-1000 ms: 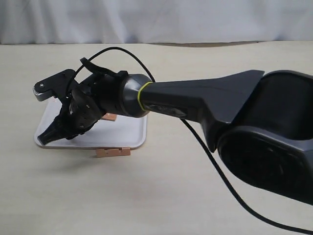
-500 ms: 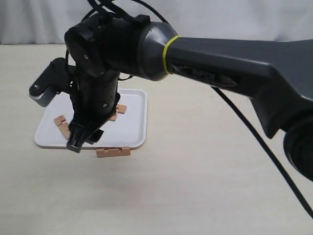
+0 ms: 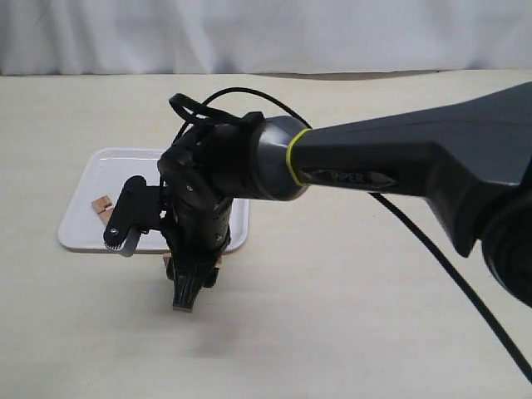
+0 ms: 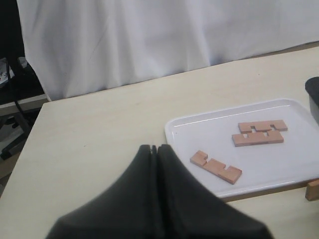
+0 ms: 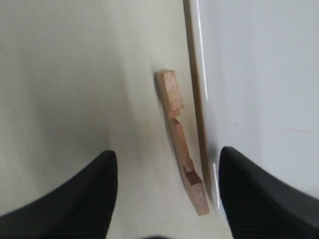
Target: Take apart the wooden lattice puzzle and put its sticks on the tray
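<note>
Sticks [image 4: 216, 167], reddish-brown and notched: three on the tray [image 4: 299, 157], a fourth stick [image 5: 180, 139] beside it under the spread fingers of the right gripper [image 5: 165, 164]. Left gripper [image 4: 154, 149] fingers press together. The arm [image 3: 416, 158] reads "PiPER".

The left end effector [image 4: 154, 149] fills the lower middle of the frame, its black fingers pressed together with nothing between them. At the right lies the white tray [image 4: 199, 118] on the beige table [image 4: 94, 134]. Two sticks [image 4: 259, 133] rest on it side by side, touching; a third stick [image 4: 216, 168] lies apart from them, nearer the end effector. At the lower right edge of the frame, a fourth stick's end [image 4: 313, 189] shows just off the rim.
</note>
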You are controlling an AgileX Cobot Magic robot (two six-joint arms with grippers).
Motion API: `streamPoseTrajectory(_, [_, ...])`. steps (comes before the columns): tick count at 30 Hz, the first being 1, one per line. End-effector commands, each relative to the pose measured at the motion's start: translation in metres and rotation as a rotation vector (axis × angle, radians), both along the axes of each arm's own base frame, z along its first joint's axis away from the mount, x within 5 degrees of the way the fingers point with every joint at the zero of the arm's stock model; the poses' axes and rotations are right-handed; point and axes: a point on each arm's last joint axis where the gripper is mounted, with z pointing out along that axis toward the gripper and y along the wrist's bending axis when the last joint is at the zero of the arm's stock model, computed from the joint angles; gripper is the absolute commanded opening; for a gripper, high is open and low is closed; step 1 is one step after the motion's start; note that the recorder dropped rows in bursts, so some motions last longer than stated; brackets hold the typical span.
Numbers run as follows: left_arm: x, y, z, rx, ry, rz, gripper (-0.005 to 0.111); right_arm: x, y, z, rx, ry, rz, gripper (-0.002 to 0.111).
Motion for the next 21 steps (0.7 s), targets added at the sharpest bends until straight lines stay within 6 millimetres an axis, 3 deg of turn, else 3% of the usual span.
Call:
streamPoseTrajectory(1, [0.000,0.001,0.000,0.002,-0.009,0.011,0.000,0.003,0.001,-0.002,0.017,-0.044,0.020,0.045])
streamPoseTrajectory(11, [0.000,0.001,0.000,0.002,-0.009,0.011,0.000,0.004,0.001,-0.017,0.002,-0.027,0.024,0.005])
streamPoseTrajectory(15, [0.000,0.001,0.000,0.002,-0.009,0.011,0.000,0.003,0.001,-0.010,0.007,-0.034,0.023,0.005])
streamPoseTrajectory(21, [0.000,0.001,0.000,0.002,-0.009,0.011,0.000,0.002,0.000,0.026,0.056,-0.095,0.016,0.005])
